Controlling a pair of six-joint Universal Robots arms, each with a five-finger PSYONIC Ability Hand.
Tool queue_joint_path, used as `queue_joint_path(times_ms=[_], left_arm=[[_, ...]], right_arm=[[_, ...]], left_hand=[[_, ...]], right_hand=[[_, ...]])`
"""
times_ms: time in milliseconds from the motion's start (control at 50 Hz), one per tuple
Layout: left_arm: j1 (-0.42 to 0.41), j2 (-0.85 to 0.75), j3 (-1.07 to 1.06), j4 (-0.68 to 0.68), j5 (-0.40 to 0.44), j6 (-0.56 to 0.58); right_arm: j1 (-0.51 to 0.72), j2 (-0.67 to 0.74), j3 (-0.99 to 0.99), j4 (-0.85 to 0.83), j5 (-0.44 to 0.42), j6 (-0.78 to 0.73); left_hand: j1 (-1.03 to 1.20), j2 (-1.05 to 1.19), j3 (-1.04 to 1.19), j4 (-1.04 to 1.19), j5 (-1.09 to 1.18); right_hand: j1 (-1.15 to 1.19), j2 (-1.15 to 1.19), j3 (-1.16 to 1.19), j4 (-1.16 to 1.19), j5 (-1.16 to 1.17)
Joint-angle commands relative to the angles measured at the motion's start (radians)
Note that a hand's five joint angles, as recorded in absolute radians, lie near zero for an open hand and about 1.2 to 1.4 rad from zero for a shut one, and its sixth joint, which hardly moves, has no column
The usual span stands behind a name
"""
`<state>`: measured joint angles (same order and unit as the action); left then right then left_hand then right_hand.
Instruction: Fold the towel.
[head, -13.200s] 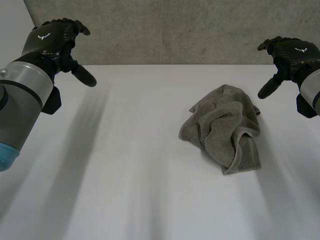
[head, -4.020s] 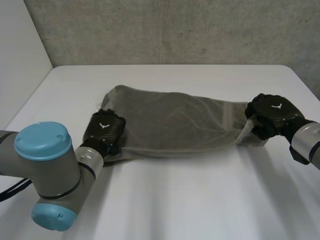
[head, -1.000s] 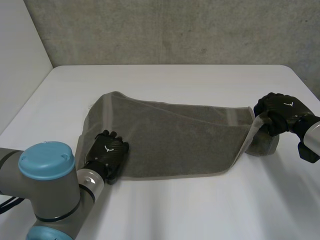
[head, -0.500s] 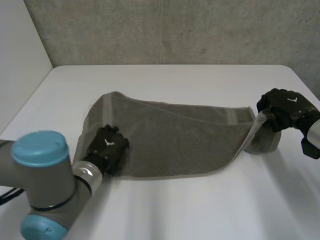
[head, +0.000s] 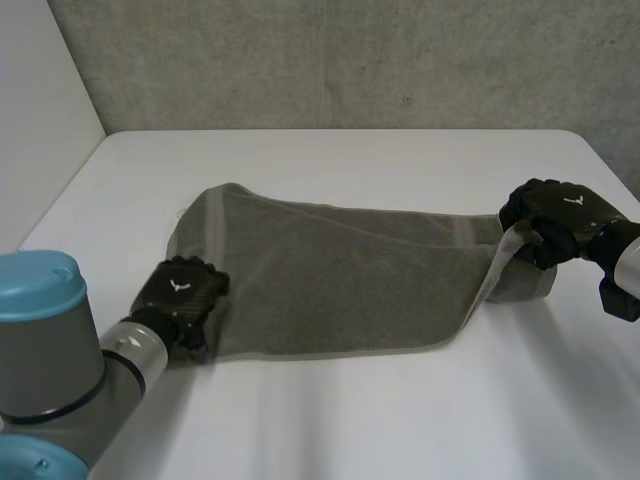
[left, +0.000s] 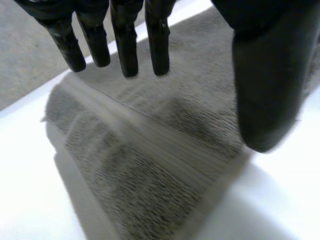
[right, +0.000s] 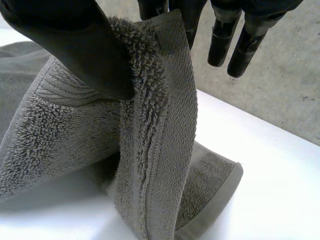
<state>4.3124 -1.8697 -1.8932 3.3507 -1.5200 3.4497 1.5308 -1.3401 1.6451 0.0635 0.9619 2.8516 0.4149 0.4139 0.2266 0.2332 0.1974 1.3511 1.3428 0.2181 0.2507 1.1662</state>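
1. Counted one towel, grey; found it spread mostly flat over the middle of the one white table, with its long side running from the left arm's side to the right arm's side.
2. Counted two hands, both black; saw the left hand at the towel's near corner on the left side, over the short edge there.
3. In the left wrist view, found its fingers straight and a little spread, with the thumb well apart from them; saw the towel's striped border lying flat under the palm; nothing pinched, so read this hand as open; could not tell whether the fingertips touched the cloth.
4. Saw the right hand at the opposite short end, at the far corner; noted that end lifted off the table, with a small bunch of cloth tucked below it.
5. In the right wrist view, found the thumb pressing the hemmed edge against a finger, with the cloth hanging from this pinch down to the table; saw the other fingers straight and free beyond the edge; read this hand as closed on the towel.
6. Counted two arms; saw the left arm, grey with a light-blue cap, at the near left, and the right arm at the right border.
7. Noted one grey concrete wall behind the table.
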Motion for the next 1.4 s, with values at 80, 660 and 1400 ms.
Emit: queue_joint_path(times_ms=[80, 660, 1400], left_arm=[[-0.046, -0.012, 0.02, 0.019, 0.04, -0.007], [-0.053, -0.189, 0.108, 0.069, 0.034, -0.001], [0.003, 0.101, 0.017, 0.053, 0.037, -0.055]], right_arm=[[-0.001, 0.018, 0.004, 0.001, 0.0, -0.031], [0.0, 0.052, 0.01, -0.004, 0.001, -0.043], [-0.002, -0.019, -0.063, 0.199, -0.069, -0.149]], left_hand=[[-0.178, -0.177, -0.052, -0.059, -0.135], [0.157, 0.158, -0.052, -0.059, 0.2], [0.981, 0.982, -0.052, -0.059, 1.024]], right_hand=[[0.045, 0.054, -0.044, -0.076, 0.056], [0.045, 0.054, -0.044, -0.076, 0.056], [0.045, 0.054, -0.044, -0.076, 0.056]])
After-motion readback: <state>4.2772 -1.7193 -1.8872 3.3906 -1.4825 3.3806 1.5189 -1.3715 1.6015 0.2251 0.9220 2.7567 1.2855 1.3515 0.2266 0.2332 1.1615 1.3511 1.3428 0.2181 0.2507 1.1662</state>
